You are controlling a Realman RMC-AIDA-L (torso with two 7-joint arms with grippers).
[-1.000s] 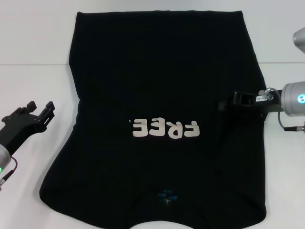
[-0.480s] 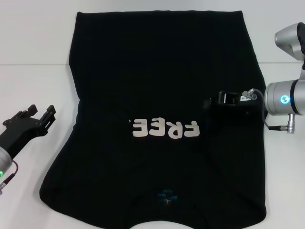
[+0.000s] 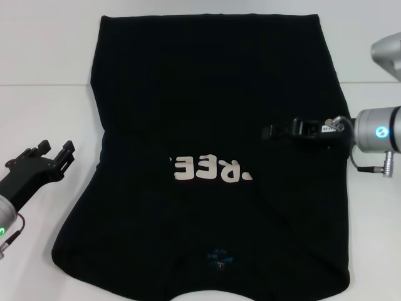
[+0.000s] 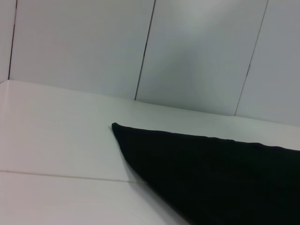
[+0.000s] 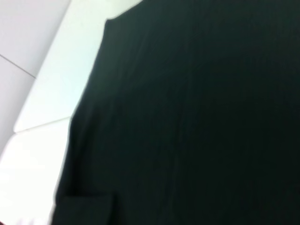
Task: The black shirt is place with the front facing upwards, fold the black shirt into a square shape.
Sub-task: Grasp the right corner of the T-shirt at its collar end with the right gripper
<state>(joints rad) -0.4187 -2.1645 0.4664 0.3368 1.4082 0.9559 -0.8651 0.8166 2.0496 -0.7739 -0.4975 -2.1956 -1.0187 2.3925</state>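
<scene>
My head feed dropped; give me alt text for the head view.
A black shirt lies spread on the white table, pale chest letters partly covered by a fold. The right gripper reaches over its right side; the left gripper sits off the cloth.

The black ridged plastic left gripper shows at lower left with a green light and thin cable; at right, the black right gripper joins a silver cylindrical wrist bearing a glowing cyan ring.
</scene>
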